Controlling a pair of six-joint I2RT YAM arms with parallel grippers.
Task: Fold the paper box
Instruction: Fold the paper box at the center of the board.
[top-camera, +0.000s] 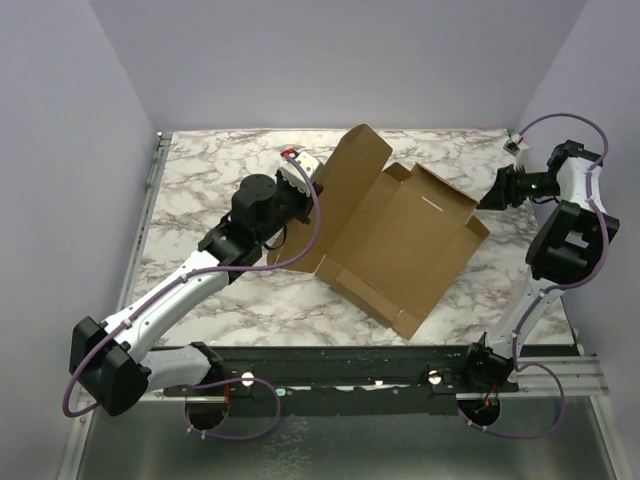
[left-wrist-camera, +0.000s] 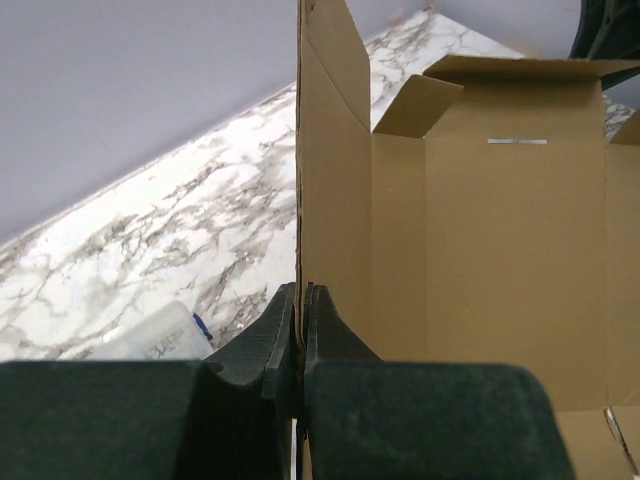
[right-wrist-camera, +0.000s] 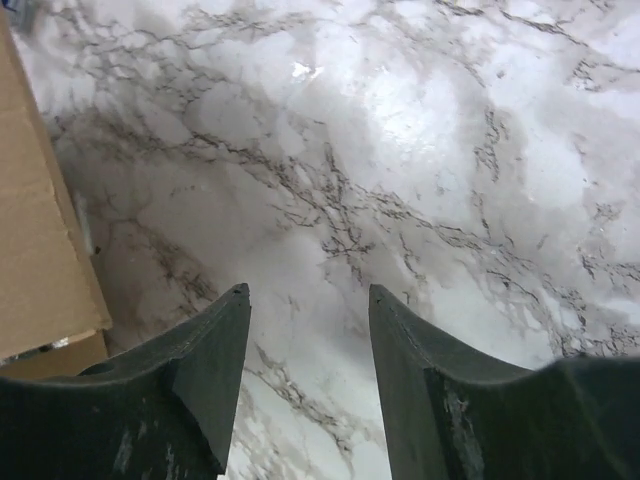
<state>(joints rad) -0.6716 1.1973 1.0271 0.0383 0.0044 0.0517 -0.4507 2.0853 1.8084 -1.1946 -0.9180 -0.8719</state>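
The paper box (top-camera: 400, 235) is a brown die-cut sheet lying open on the marble table, its left flap (top-camera: 350, 170) raised upright. My left gripper (top-camera: 305, 205) is shut on that flap's edge. In the left wrist view the thin cardboard edge (left-wrist-camera: 299, 150) rises straight up from between the pinched fingers of the left gripper (left-wrist-camera: 300, 300), with the creased inner panels (left-wrist-camera: 500, 250) spreading to the right. My right gripper (top-camera: 492, 195) hovers just off the sheet's right edge. In the right wrist view the right gripper (right-wrist-camera: 308, 295) is open over bare marble, with the box edge (right-wrist-camera: 40, 250) to its left.
A small clear plastic case (top-camera: 300, 163) lies on the table just behind the left gripper and shows in the left wrist view as the clear case (left-wrist-camera: 160, 335). A small white camera mount sits on my right gripper. Purple walls stand behind and to either side of the table (top-camera: 200, 180).
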